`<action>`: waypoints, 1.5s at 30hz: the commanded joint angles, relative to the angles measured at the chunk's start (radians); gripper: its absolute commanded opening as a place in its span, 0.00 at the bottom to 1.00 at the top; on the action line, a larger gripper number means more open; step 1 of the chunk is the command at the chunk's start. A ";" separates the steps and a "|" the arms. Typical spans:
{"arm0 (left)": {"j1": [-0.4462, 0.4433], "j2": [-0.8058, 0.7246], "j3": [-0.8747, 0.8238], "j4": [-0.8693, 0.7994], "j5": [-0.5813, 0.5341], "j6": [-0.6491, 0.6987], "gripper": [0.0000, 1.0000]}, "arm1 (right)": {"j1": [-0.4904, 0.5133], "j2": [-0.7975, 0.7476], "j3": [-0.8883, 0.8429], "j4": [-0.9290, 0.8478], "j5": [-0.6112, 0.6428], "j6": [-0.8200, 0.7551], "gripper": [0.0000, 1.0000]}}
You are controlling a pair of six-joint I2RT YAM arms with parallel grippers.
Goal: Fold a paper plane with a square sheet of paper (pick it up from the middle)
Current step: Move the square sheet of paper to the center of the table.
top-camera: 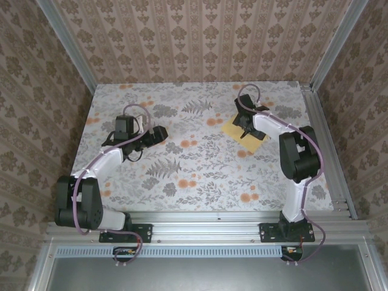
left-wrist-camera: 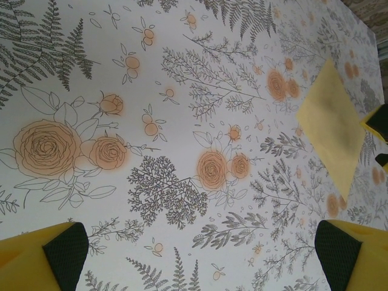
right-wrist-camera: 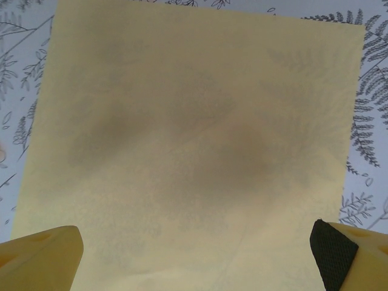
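Observation:
The square sheet of paper (top-camera: 242,130) is pale yellow and lies flat on the flowered table at the back right. My right gripper (top-camera: 247,128) hovers just over it, open, its two fingertips (right-wrist-camera: 42,257) spread wide above the sheet (right-wrist-camera: 188,145) with nothing between them. In the left wrist view the sheet (left-wrist-camera: 332,126) appears far off at the right. My left gripper (top-camera: 159,134) stands open over bare tablecloth at the left middle, well away from the paper, its pads (left-wrist-camera: 65,250) apart and empty.
The table (top-camera: 200,176) carries a cloth printed with grey ferns and orange flowers. Patterned walls enclose it at the left, back and right, with an aluminium rail (top-camera: 321,145) along the right edge and another at the front.

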 commanded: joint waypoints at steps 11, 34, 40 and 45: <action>-0.004 -0.006 0.023 0.024 0.007 -0.015 1.00 | 0.004 0.180 0.159 -0.133 0.020 0.018 1.00; -0.036 -0.030 -0.022 0.023 -0.013 -0.007 1.00 | 0.117 0.168 0.071 -0.163 -0.059 -0.033 0.99; -0.036 -0.051 -0.032 0.008 -0.023 0.005 1.00 | 0.166 0.111 0.002 -0.159 -0.095 -0.100 0.98; -0.036 -0.077 -0.048 -0.003 -0.033 0.012 1.00 | 0.223 0.053 -0.077 -0.142 -0.121 -0.209 0.98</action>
